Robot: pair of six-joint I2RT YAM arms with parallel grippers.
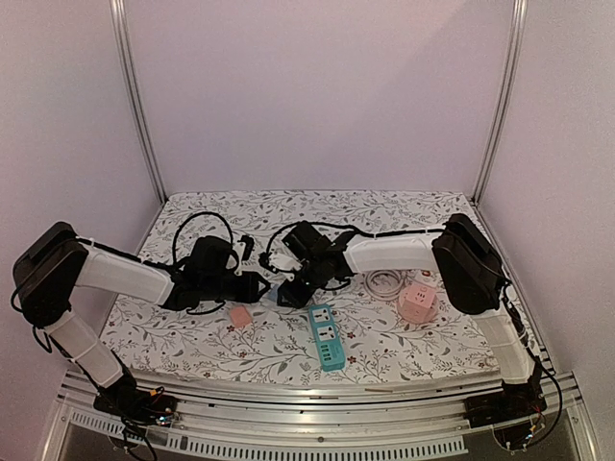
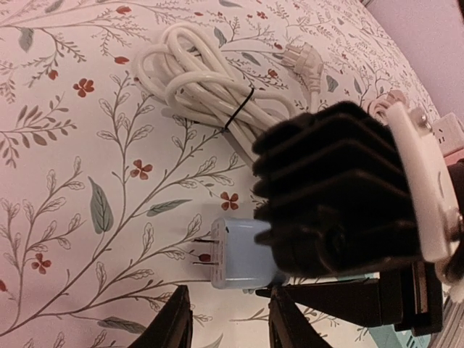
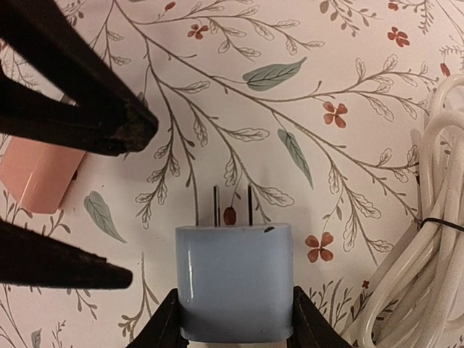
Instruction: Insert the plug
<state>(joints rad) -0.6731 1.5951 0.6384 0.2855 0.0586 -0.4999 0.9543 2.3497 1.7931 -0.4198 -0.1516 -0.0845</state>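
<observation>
**Clerk:** Entry one, right fingers [image 3: 162, 330]?

**Checker:** Closed against both flat flanks of pale blue plastic plug [image 3: 233, 279], boxy, with two bare metal prongs. No gap visible on either side. Seated at the rear of the body, prongs pointing away from the wrist and uncovered.

**Clerk:** Handling note for the grip?

**Checker:** Judged: press square on the flanks, not the rounded corners. Leave the prong face free. Hold the body level. Line up with the slots first, then push straight, no twisting.

**Clerk:** Entry two, left fingers [image 2: 171, 330]?

**Checker:** Parted, holding nothing. Just beside the prong end of the plug, not touching. Best kept out of the prongs' path, or put to steadying the socket.

**Clerk:** Location of plug?

**Checker:** Between the right fingers, about mid-desk. Lifted or resting on the surface: cannot tell.

**Clerk:** Surroundings, outward?

**Checker:** Small salmon-pink plastic block [image 3: 36, 174], beyond the left fingers, flat on floral-patterned desk [image 1: 404, 206]. Bundled white cable [image 3: 428, 239] with black tie, on the plug's other side, near but apart. Teal plastic power strip [image 1: 327, 338], near the right fingers, toward the front edge; likeliest receiver. Pink cube-shaped socket block [image 1: 418, 301], farther right, also possible.
</observation>
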